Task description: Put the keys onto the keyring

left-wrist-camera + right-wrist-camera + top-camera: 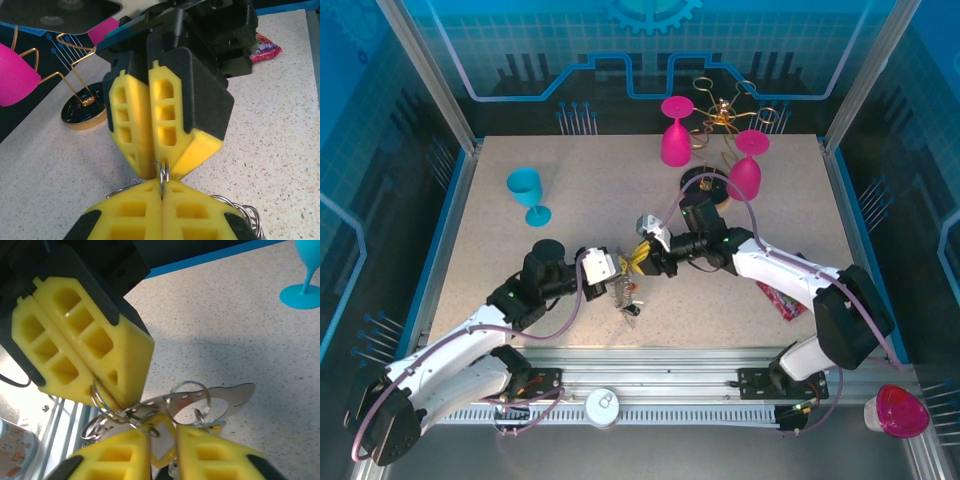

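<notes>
Where the speckled table (pixel 600 200) lies bare at its middle, the two arms meet tip to tip. Left arm (pixel 470 340) reaches in from near left, right arm (pixel 790 280) from near right.

Far side: pink goblets (pixel 675 140) either side of a gold wire stand (pixel 720 120). Blue goblet (pixel 528 192) far left, well apart from the rest.

Left gripper (pixel 162 192): yellow fingers pressed together, pinching the ring (pixel 164 174) at their very tips.

Right gripper (pixel 162 440): faces the left one, tips just at the same ring. Its wrist view shows a narrow gap between the fingers, with rings and a yellow tag (pixel 160 432) sitting in it. Cannot tell whether it is gripping anything.

Keys (pixel 630 300): small bunch hanging just below the two grippers, over the near-middle of the table. Colours too small to sort.

A flat metal tab (pixel 225 397) sits on a second loop beside the pinched ring.
</notes>
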